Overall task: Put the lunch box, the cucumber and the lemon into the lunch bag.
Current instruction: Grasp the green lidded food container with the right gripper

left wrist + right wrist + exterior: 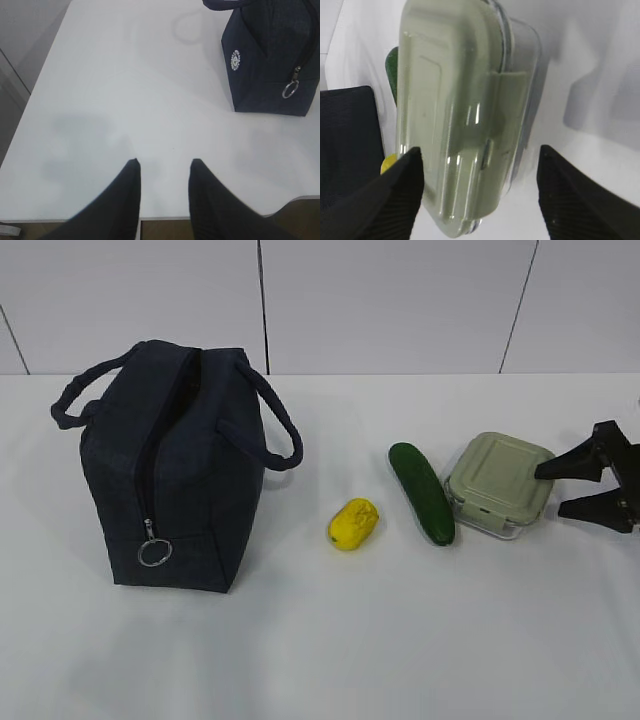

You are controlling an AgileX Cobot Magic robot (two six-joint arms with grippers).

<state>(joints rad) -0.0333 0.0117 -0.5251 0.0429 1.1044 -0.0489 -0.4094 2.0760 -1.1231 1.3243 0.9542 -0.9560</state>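
1. Lemon (353, 523) lies nearest, long axis slanting up-right; the cucumber (421, 492) beside it runs near-to-far, tilted left.
2. Lunch box (498, 484) sits right of the cucumber; right gripper (566, 487) spread wide, just reaching it.
3. Lunch bag (175, 470) stands left, zipper ring low; left gripper (164, 167) narrowly parted, empty.

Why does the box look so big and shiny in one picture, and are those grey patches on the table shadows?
In the right wrist view the lunch box sits very close, so it fills the frame, slightly soft, with white glare streaks on its lid. In the left wrist view the grey patches on the table are soft shadows. The exterior view is evenly lit, with a faint shadow beside the lunch bag.
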